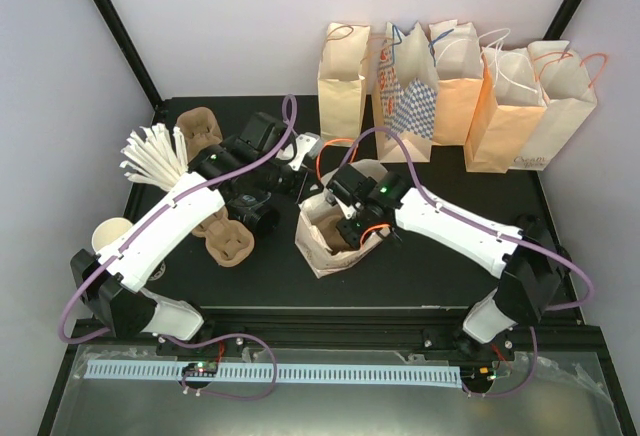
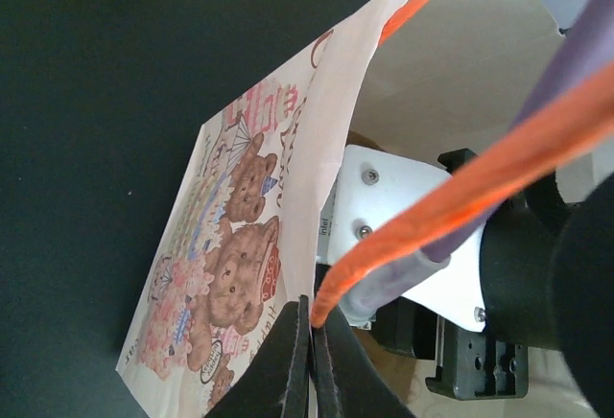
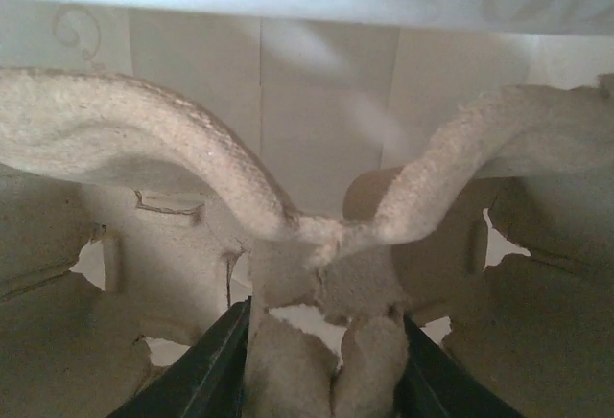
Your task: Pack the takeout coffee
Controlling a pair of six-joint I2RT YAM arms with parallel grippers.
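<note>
right pincer (image 3: 321,370), at the bottom of its wrist view, grips narrow on the centre post of the pulp carrier (image 3: 173,150) inside the paper bag (image 3: 326,73). left pincer (image 2: 312,327) is pinched tight on that bag's rim and orange handle (image 2: 480,186), holding the mouth open. takeout coffee shows at the left of the top view. likely step: seating the carrier; next, set it flat, let go, then fetch the cup.

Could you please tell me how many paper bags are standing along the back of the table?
5, in a row: brown bag leftmost, then blue-patterned bag, peach bag, orange bag, cream bag rightmost. More could be hidden behind them.
</note>
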